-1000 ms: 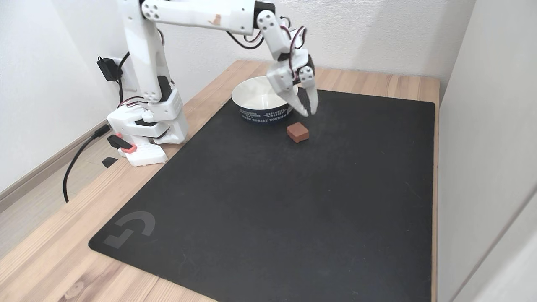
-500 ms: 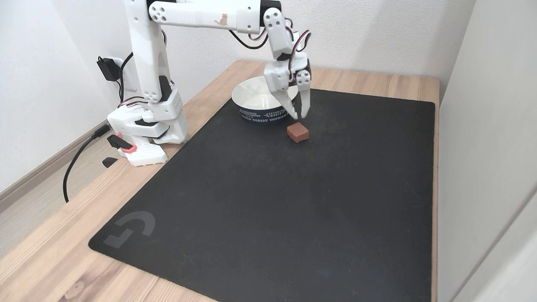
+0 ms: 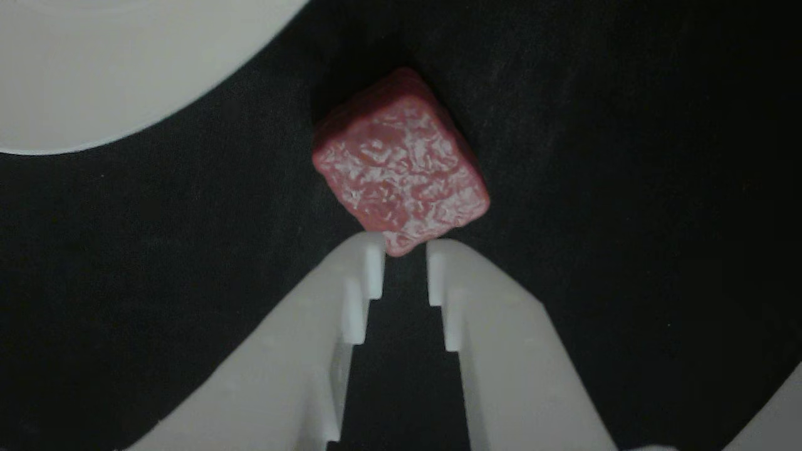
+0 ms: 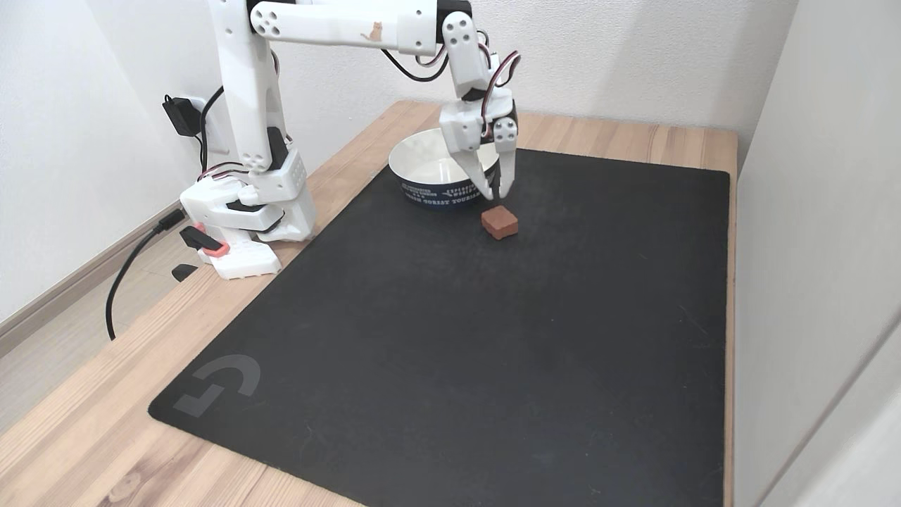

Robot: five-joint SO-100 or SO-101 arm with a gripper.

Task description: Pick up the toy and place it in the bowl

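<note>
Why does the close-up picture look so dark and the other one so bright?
In the other view the black mat swallows the light, so it looks dim and grainy; the toy glints with small white highlights, and the bowl looks flat and greyish. In the fixed view, even room light on pale walls keeps everything bright, with only a faint shadow by the toy.

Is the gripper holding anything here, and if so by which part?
Nothing is held. The gripper hangs nearly closed just above the toy, which lies on the mat.
</note>
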